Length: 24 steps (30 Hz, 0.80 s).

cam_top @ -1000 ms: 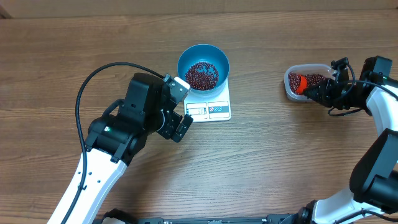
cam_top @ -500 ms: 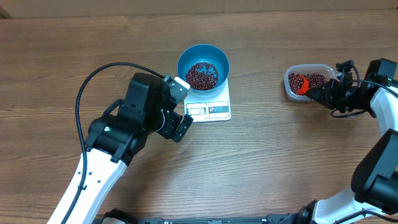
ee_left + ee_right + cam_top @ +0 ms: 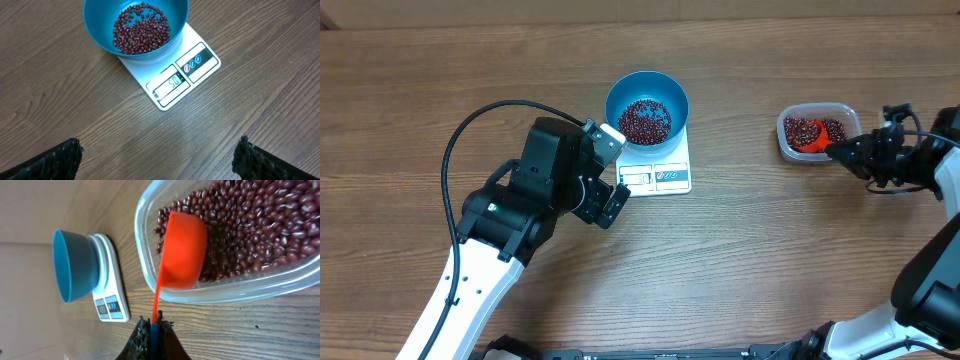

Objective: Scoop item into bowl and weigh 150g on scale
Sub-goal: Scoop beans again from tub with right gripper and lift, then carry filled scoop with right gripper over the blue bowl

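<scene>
1. The blue bowl [image 3: 647, 108] sits on the white scale [image 3: 660, 176], at 12 o'clock from the middle of the desk [image 3: 740, 260]. It holds a heap of beans [image 3: 141, 32].
2. The left pincer [image 3: 159, 155] hangs wide apart and empty, at 9 o'clock from the scale.
3. The right pincer [image 3: 152, 328] is clamped on the handle of the orange scoop [image 3: 182, 250]. The scoop's cup lies in the clear tub [image 3: 250, 289] of beans, at 3 o'clock from the bowl.

Orange scoop [image 3: 182, 250] inside clear tub [image 3: 240, 291] on wooden table [image 3: 770, 260]

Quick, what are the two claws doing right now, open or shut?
Left claw: open, holding nothing.
Right claw: shut on the handle of the orange scoop.
</scene>
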Motion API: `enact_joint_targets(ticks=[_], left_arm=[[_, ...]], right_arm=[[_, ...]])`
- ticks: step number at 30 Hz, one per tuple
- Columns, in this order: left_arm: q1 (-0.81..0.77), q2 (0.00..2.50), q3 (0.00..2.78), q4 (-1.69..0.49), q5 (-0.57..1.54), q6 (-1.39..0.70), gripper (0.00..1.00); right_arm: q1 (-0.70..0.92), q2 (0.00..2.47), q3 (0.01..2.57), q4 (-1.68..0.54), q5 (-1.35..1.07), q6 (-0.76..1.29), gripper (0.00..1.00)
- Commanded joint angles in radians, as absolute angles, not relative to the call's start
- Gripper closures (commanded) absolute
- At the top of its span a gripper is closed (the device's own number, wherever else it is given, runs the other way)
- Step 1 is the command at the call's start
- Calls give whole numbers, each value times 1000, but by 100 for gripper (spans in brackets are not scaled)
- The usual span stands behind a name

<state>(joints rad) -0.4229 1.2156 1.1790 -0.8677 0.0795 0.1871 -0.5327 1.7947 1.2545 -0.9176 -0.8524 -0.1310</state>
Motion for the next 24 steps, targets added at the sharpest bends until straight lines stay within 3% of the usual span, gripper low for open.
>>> enact_joint_targets(ticks=[1, 24], left_arm=[[-418, 1206, 1202, -864, 97, 202, 0], [-418, 1206, 1202, -864, 97, 202, 0]], right_arm=[[-561, 1799, 1248, -920, -924, -131, 96], [-646, 1798, 1248, -979, -1263, -213, 96]])
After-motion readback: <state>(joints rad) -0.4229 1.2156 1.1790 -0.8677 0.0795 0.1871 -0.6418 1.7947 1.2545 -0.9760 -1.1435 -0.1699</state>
